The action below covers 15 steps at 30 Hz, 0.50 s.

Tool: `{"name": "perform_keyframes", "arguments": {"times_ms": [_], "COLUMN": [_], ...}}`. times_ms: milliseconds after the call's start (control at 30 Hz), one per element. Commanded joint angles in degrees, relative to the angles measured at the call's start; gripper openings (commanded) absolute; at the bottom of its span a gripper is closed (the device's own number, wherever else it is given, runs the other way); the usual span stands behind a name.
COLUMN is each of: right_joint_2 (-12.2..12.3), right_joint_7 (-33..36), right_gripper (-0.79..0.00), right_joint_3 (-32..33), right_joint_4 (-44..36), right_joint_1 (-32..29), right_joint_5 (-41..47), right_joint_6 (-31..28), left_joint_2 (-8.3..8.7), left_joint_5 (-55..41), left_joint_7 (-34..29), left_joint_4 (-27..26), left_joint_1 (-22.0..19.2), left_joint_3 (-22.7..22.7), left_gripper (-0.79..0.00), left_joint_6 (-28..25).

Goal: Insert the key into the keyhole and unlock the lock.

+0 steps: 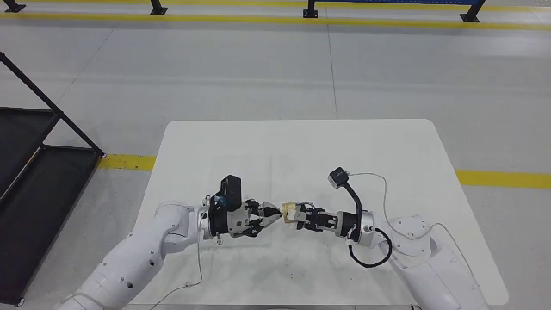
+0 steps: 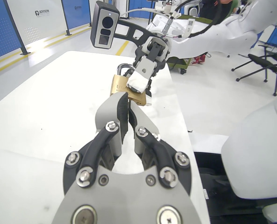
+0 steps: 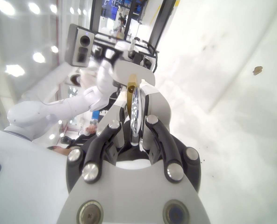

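Top view: both arms meet over the near-middle of the white desk [image 1: 387,155]. The left tool [image 1: 269,215] comes in from the left and the right tool [image 1: 297,217] from the right, tips facing each other. A small brass lock [image 1: 290,209] sits between them. From up here I can't tell how far either tool is open, or whether the lock is off the desk. Left wrist view: the left tool [image 2: 128,99] is closed down to a thin slit, tips right up against the lock's [image 2: 119,87] bottom end. In the slit is a thin sliver seen edge-on, the key [image 2: 129,108], mostly hidden by the black pads [image 2: 123,108]. How far it sits in the keyhole is not visible. The right tool [image 2: 138,87] grips the lock from the far side, a white-taped fingertip [image 2: 136,83] across the brass face and the shackle [image 2: 123,67] poking out towards the far side. The lock looks raised off the desk here. Right wrist view: the right tool [image 3: 134,87] is clamped on the lock [image 3: 129,92], one finger [image 3: 154,99] on each flat side. The chrome shackle [image 3: 134,115] runs back between them towards the wrist and looks closed. The keyhole end faces away, so the key is hidden.
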Motion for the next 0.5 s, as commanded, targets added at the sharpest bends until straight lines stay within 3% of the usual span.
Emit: {"name": "perform_keyframes", "arguments": {"times_ms": [0, 467], "right_joint_2": [0.0, 0.0], "right_joint_7": [0.0, 0.0], "right_gripper": [-0.785, -0.785], "right_joint_3": [0.0, 0.0], "right_joint_4": [0.0, 0.0], "right_joint_1": [0.0, 0.0], "right_joint_5": [0.0, 0.0], "right_joint_6": [0.0, 0.0], "left_joint_2": [-0.06, -0.28], "left_joint_5": [3.4, 19.0], "left_joint_7": [2.6, 16.0], "left_joint_4": [-0.4, -1.2], "left_joint_1": [0.7, 4.0], "left_joint_3": [-0.2, -0.1], "left_gripper": [-0.785, -0.785], "left_joint_6": [1.4, 10.8]}}
